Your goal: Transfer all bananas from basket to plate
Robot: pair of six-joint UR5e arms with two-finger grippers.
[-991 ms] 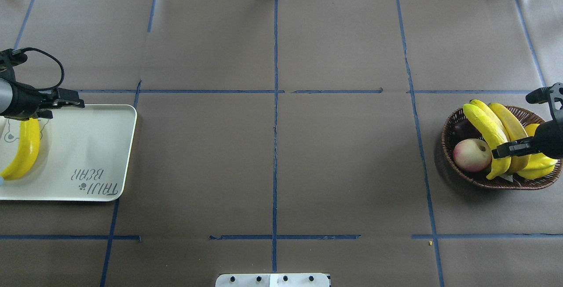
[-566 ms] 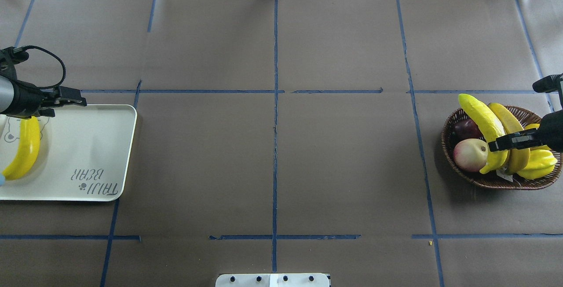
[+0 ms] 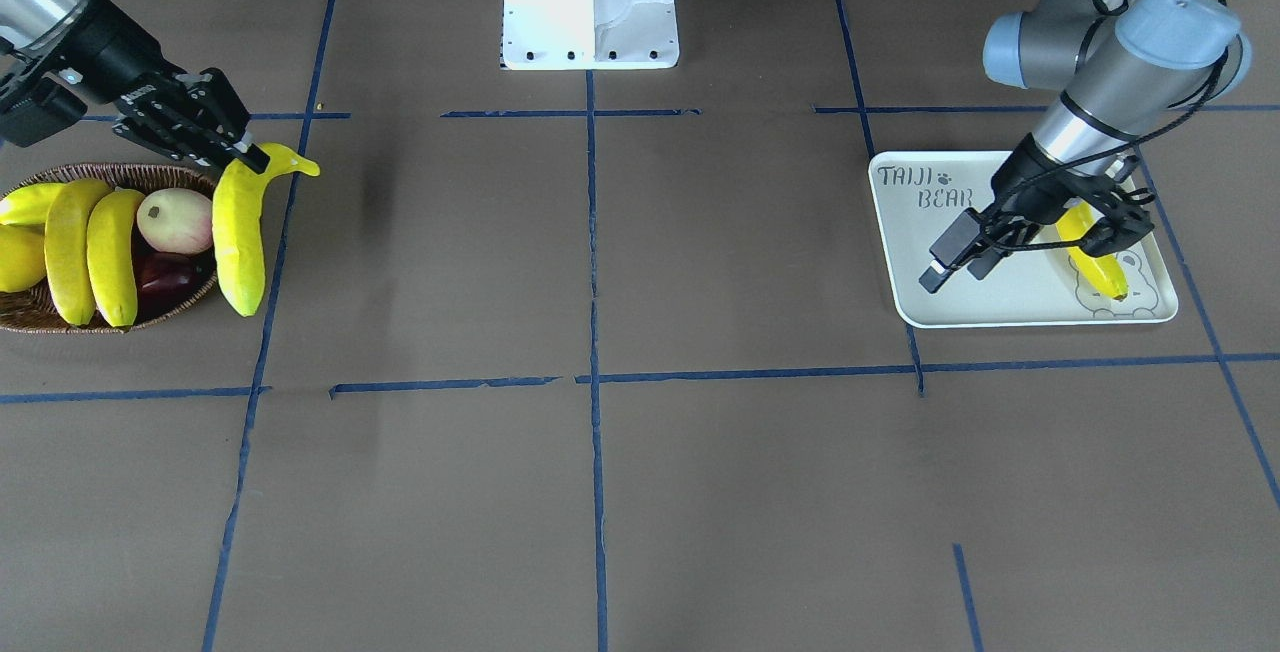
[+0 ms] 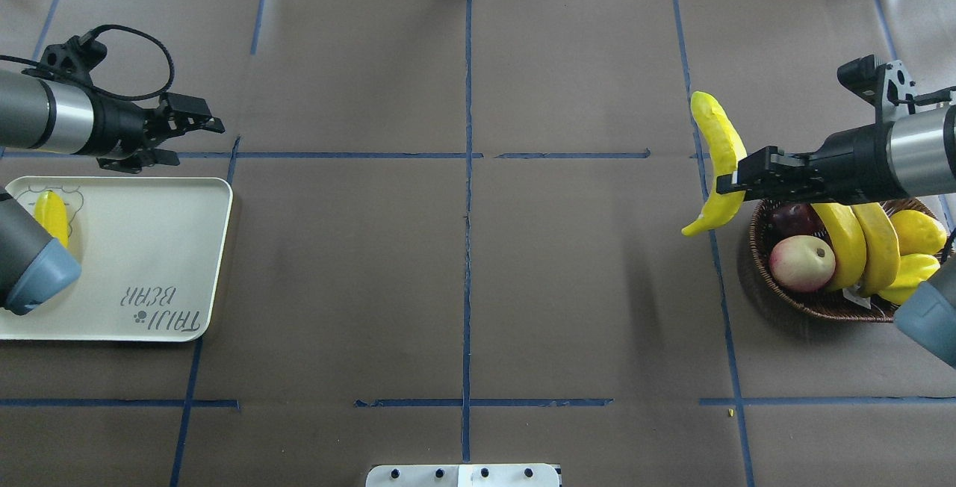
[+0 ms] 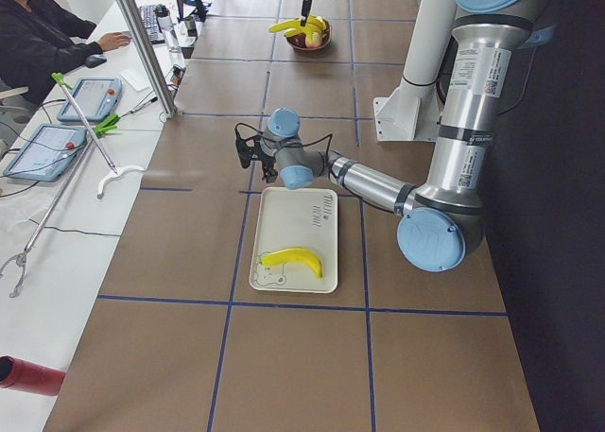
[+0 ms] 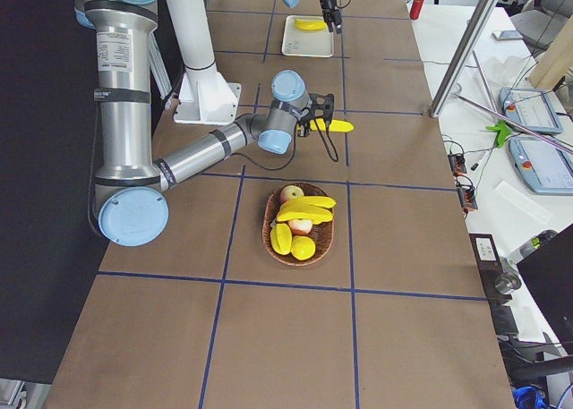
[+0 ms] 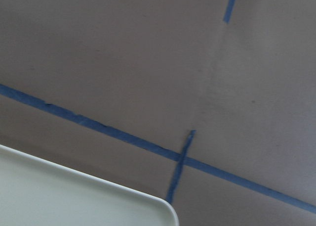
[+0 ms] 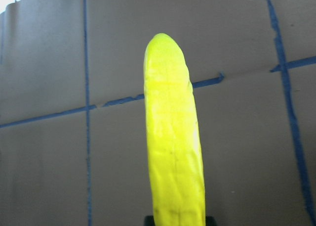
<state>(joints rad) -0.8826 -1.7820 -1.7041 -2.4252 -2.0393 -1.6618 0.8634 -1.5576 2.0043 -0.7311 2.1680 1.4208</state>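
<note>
My right gripper [image 4: 736, 177] is shut on one yellow banana [image 4: 718, 147] and holds it in the air just left of the brown wicker basket [image 4: 810, 308]. The held banana stands in the middle of the right wrist view [image 8: 173, 137]. Two more bananas [image 4: 859, 240] lie in the basket. A fourth banana [image 4: 52, 218] lies on the white "TAIJI BEAR" plate [image 4: 149, 248], partly hidden by my left arm. My left gripper [image 4: 213, 121] is open and empty, above the table just beyond the plate's far right corner [image 7: 98, 201].
The basket also holds a pink-and-cream round fruit [image 4: 801, 263], a dark purple fruit [image 4: 792, 216] and yellow mango-like fruits [image 4: 917, 231]. Blue tape lines cross the brown table. The robot base [image 4: 463, 474] sits at the near edge. An operator [image 5: 38, 35] sits beside the table's far side.
My right gripper has lifted one banana out of the basket and carried it up and left of it. My left gripper has moved off the plate, beyond its far edge.
</note>
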